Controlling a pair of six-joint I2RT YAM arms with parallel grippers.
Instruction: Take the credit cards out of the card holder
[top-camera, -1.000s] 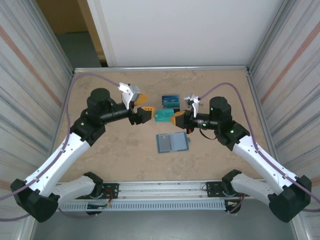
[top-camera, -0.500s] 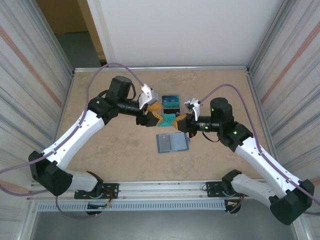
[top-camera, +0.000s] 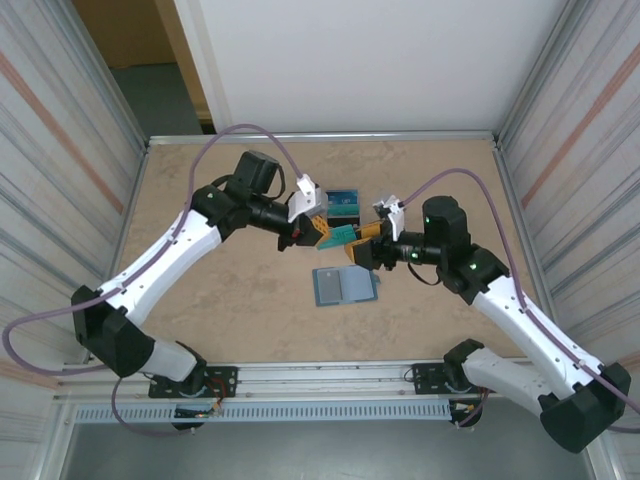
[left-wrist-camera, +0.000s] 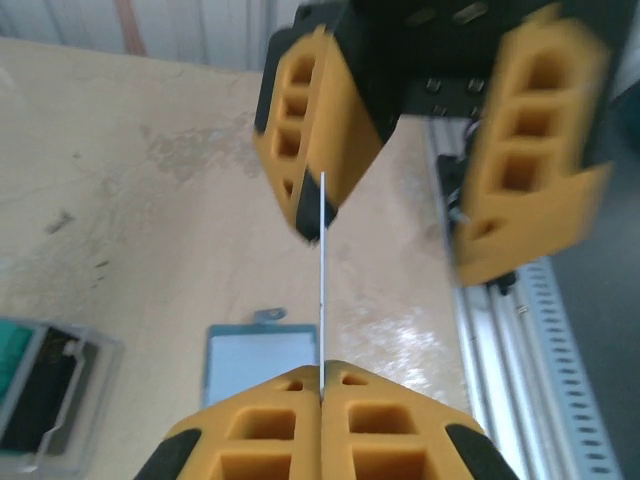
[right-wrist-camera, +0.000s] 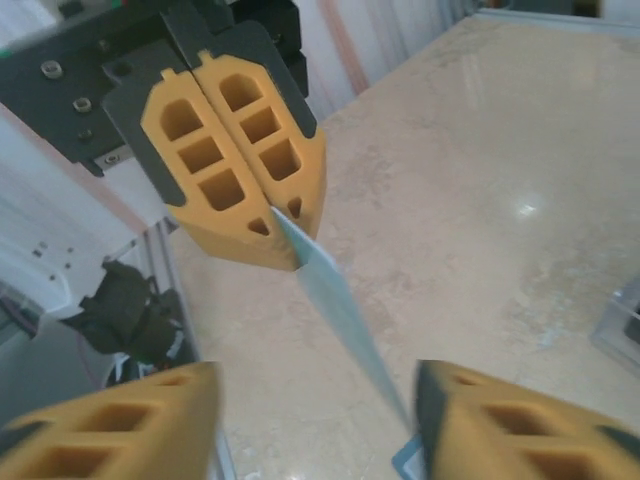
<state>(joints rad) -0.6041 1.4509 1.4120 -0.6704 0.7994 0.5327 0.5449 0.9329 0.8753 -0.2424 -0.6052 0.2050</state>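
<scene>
Changed since a second ago: your left gripper has swung in from the left and closed on the thin teal plastic credit card. Your right gripper, which had the card pinched, has let its jaws part.

Item 1, nearest the arm bases: flat bifold card holder, teal-blue with grey-blue inner pockets. It lies open and face up on the beige stone-patterned table, on the near side of both grippers and touching neither. Whether cards remain in its pockets you cannot tell.

Item 2, just beyond the holder: the credit card, lifted off the table and spanning the gap between the two grippers. The left wrist view shows it edge-on, its near end clamped between the left gripper's closed yellow fingers.

Item 3: right gripper, jaws well apart, with the card's other end lying between its yellow fingers. Whether the card brushes one finger you cannot tell.

Item 4, farther back: small dark-based stand with a blue-teal top, upright on the table near the far side of the grippers.
</scene>
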